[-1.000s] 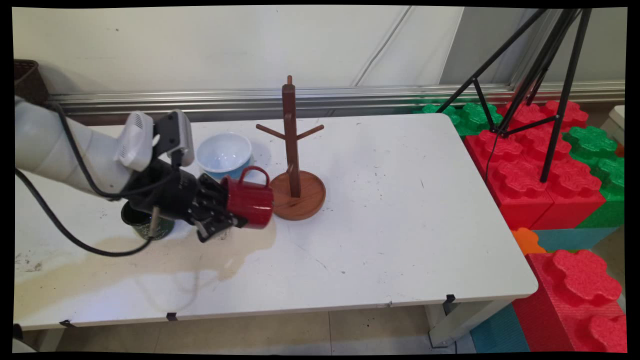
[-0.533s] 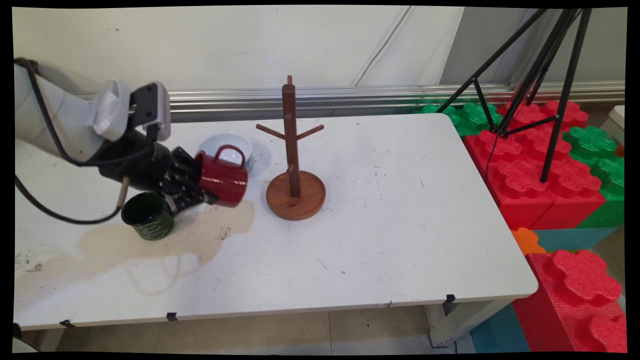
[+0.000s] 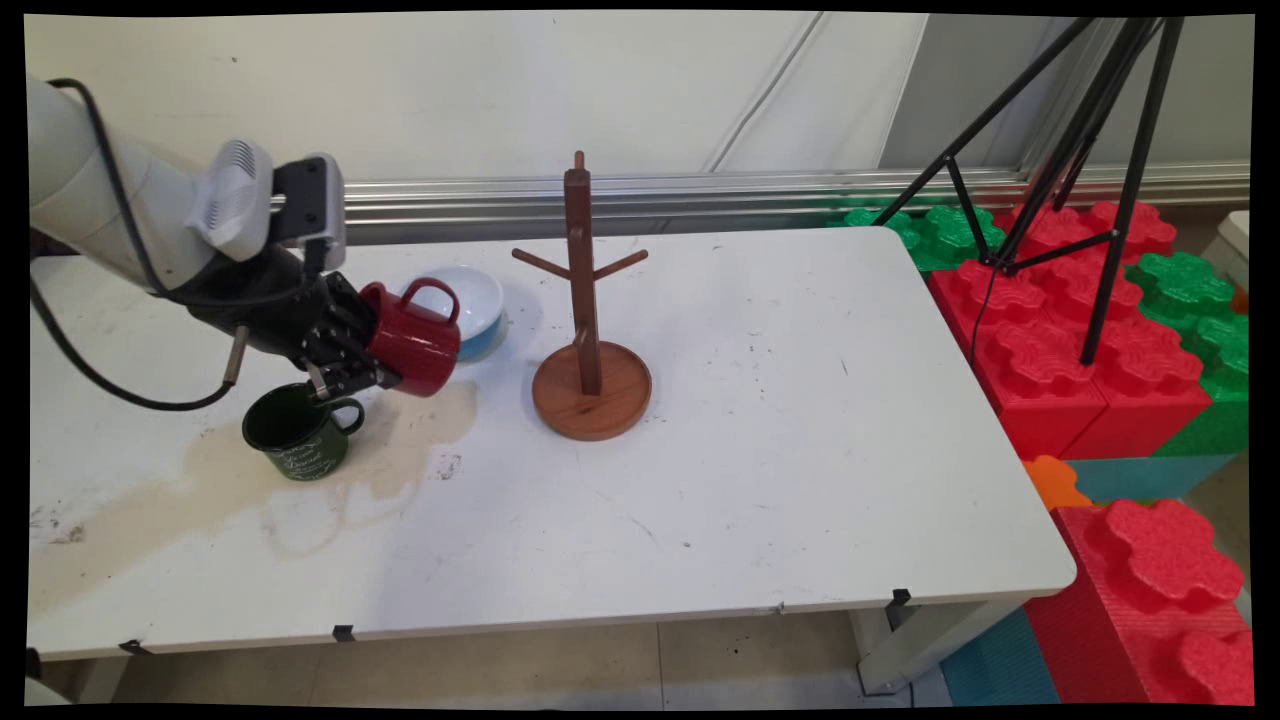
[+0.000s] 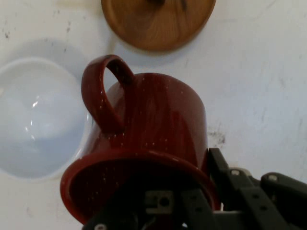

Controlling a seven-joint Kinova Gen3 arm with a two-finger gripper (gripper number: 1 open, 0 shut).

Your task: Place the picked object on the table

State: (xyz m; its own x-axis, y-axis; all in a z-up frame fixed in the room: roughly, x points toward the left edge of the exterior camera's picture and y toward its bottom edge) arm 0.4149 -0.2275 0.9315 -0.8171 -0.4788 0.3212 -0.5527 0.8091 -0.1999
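Main view: gripper (image 3: 385, 372) pinches the red mug (image 3: 415, 342) by its rim, sideways above the table (image 3: 760, 420); rigid, glossy enamel looks slippery, likely light.

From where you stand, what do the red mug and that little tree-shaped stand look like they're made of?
The red mug in the gripper looks like enamelled metal or glazed ceramic: glossy, with fine pale speckles; I cannot tell which. The stand looks like reddish-brown wood with a smooth finish; grain shows on its round base.
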